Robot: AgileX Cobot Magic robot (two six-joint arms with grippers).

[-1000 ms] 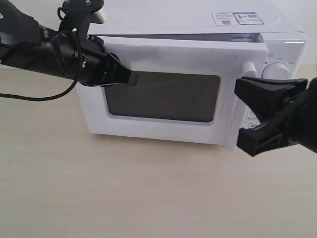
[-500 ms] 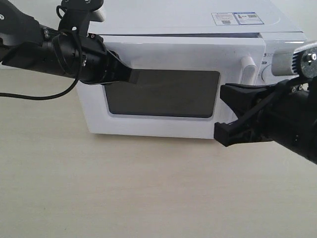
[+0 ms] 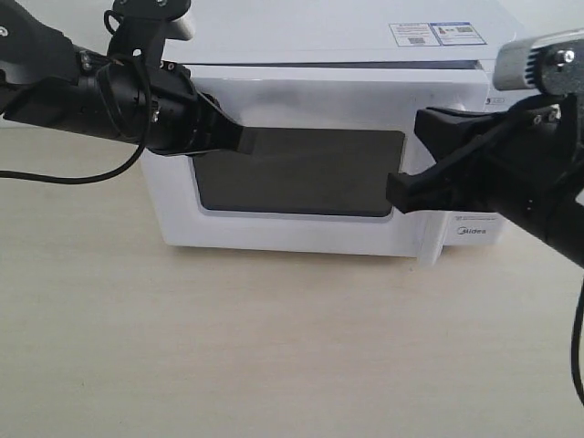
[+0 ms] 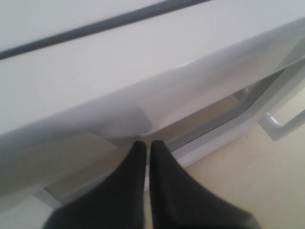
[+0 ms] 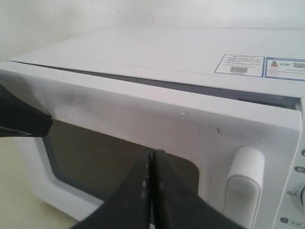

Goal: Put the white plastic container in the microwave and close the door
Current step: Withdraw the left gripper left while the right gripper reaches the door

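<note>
We cannot find the white plastic container in any view. The window (image 3: 301, 173) of the microwave (image 3: 347, 36) is dark, so we judge the container sits inside, unconfirmed. The door (image 3: 310, 100) lies almost flush with the microwave's front, with a thin dark seam along its top, and we cannot tell whether it has latched. Its long axis runs across the front, with the hinge at the end away from the dials and the upright handle (image 5: 245, 186) at the dial end. The door face lies straight ahead of both claws. The left claw (image 3: 239, 141), tips together and holding nothing, touches the window's upper corner at the hinge end, where a push does little. The right claw (image 5: 151, 160), likewise pressed together and empty, stands just before the window near the handle, so we judge it the better placed for a last press on the free edge. The pale desk (image 3: 274, 365) before the microwave is flat and smooth, leaving room to draw back.
</note>
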